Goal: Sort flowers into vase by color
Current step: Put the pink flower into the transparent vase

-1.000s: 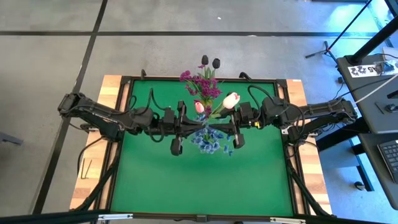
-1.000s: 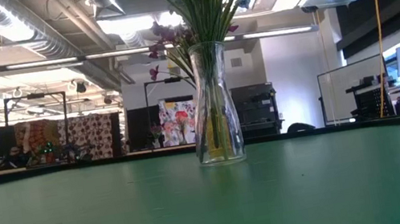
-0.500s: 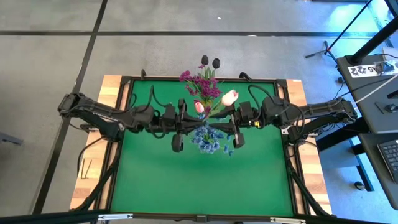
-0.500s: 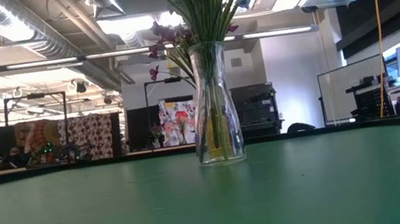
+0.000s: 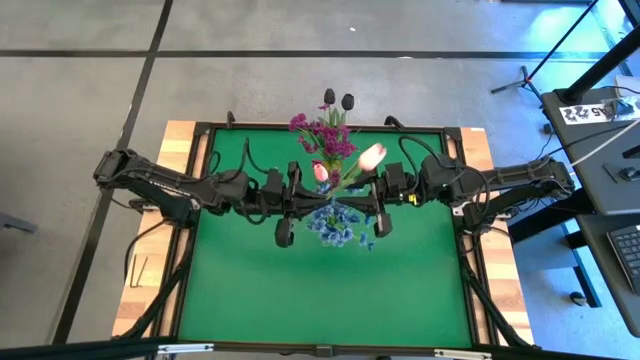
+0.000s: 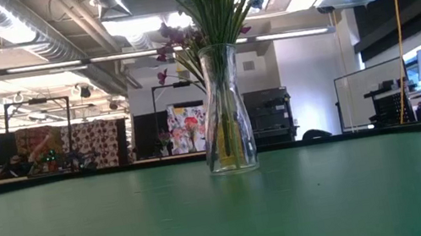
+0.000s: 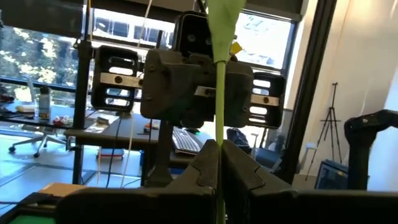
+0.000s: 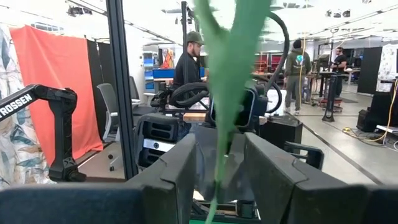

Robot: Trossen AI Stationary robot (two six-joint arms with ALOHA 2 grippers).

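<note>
Both tools meet over the vase (image 6: 222, 107) mid-tabletop — left tool (image 7: 219, 163) pinched shut on an upright stem (image 7: 219, 93), right tool (image 8: 219, 163) part-open around the same stem (image 8: 227, 81) — each equally near.

The flat table mat (image 5: 320, 290) is solid green, framed in black, with pale wood showing at the left and right edges of the high view. At upper centre, the spray of magenta blossoms (image 5: 328, 135) sits below 2 near-black tulip buds (image 5: 338, 99); 2 pale pink tulip buds (image 5: 370, 156) lie beside it, and blue blossoms (image 5: 338, 228) just under. The clear glass vase (image 6: 223, 107) holds green stems. Both arms are dark. At left in the right wrist view hangs an orange-red curtain (image 8: 59, 93).
</note>
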